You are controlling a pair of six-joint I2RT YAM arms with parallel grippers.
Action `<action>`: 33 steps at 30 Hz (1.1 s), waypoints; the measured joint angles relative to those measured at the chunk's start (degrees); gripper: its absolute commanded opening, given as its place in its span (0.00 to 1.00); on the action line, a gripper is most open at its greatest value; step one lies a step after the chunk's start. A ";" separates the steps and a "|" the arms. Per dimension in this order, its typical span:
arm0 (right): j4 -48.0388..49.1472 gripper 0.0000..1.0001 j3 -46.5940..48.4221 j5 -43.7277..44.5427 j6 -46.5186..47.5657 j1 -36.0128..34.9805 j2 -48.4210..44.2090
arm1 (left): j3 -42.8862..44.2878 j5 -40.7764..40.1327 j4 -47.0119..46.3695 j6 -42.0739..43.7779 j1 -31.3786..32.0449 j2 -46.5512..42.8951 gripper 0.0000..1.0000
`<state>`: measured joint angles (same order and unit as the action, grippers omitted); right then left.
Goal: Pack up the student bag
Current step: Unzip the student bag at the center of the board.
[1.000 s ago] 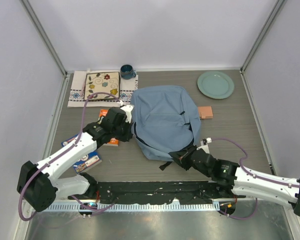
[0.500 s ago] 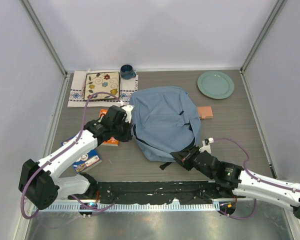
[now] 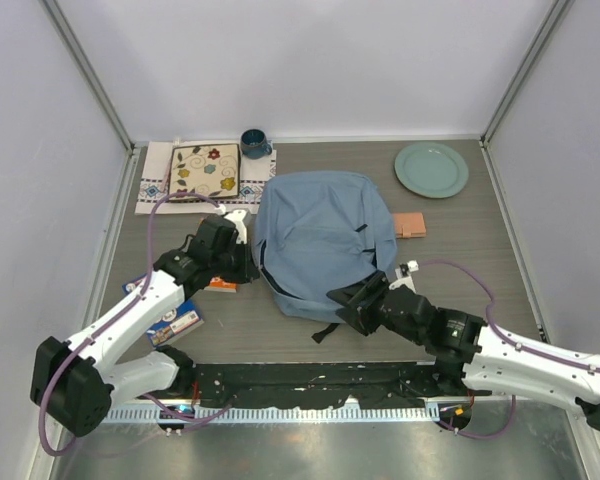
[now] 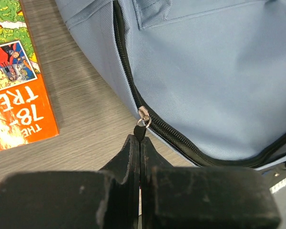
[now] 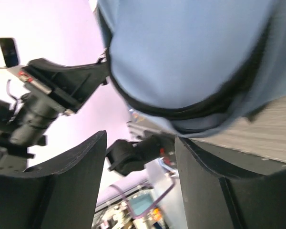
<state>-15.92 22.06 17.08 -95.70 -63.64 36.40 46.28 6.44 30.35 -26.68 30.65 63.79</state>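
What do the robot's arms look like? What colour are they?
Both arms have white tube-like shells with black joints. The left arm and right arm each carry a looping purple cable. The left gripper and right gripper are chunky and black.

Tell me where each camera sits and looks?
Top: high behind the robot, looking down on the student bag; left arm and right arm show.
Left wrist: on the left arm, looking past the shut left tool at the zipper pull it pinches.
Right wrist: on the right arm, low, looking past the open right tool at the bag's edge.
Shared: all show the bag.
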 measured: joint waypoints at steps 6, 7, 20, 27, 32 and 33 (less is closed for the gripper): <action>5.81 0.67 7.39 -2.27 -5.97 -1.95 10.12 | -1.09 0.26 -0.68 -3.41 0.81 -3.56 0.00; 6.45 0.67 8.37 -2.27 -7.17 -2.45 12.09 | -1.09 0.26 -0.74 -3.82 1.25 -3.82 0.00; 13.27 0.75 14.43 3.13 -17.22 -10.01 29.88 | -1.09 -0.92 -0.66 -6.45 7.91 -4.79 0.00; 13.25 0.75 14.58 9.70 -18.10 -10.03 31.28 | -1.09 -1.18 -0.20 -7.43 9.57 -7.21 0.00; 13.18 0.37 14.93 11.23 -18.43 -10.12 35.06 | -1.09 -1.27 0.24 -7.39 11.37 -8.00 0.00; 13.14 0.25 14.88 11.37 -18.43 -10.10 35.45 | -1.09 -1.27 0.28 -7.37 11.67 -8.20 0.00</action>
<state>-2.79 36.95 28.45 -114.13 -73.73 71.85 45.19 5.17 30.63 -34.04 42.33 55.59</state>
